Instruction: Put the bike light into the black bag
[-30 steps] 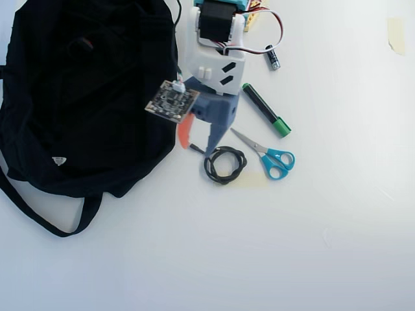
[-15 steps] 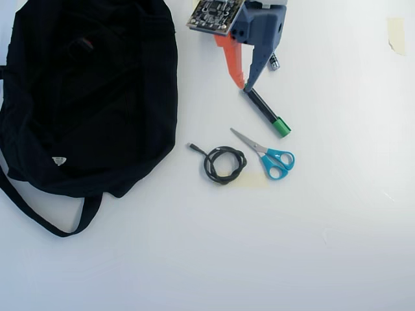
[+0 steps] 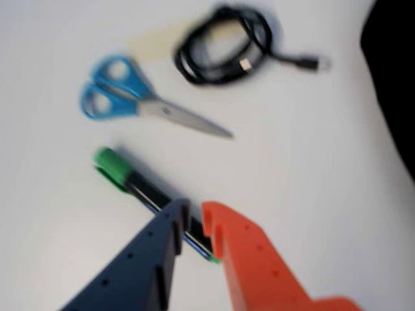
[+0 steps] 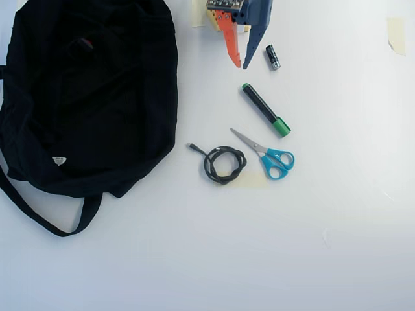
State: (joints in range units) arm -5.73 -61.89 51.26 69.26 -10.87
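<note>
The black bag lies at the left of the overhead view, and its edge shows at the right of the wrist view. A small dark lump with a reddish edge sits on the bag's upper part; it looks like the bike light, but it is too small to be sure. My gripper is at the top centre, right of the bag, with an orange and a blue finger. In the wrist view my gripper hovers over a marker's end. Its jaws stand nearly together with a thin slit and hold nothing.
A green-capped black marker lies below the gripper. Blue-handled scissors and a coiled black cable lie further down. A small black cylinder with a silver end lies right of the gripper. Tape pieces are stuck on the white table.
</note>
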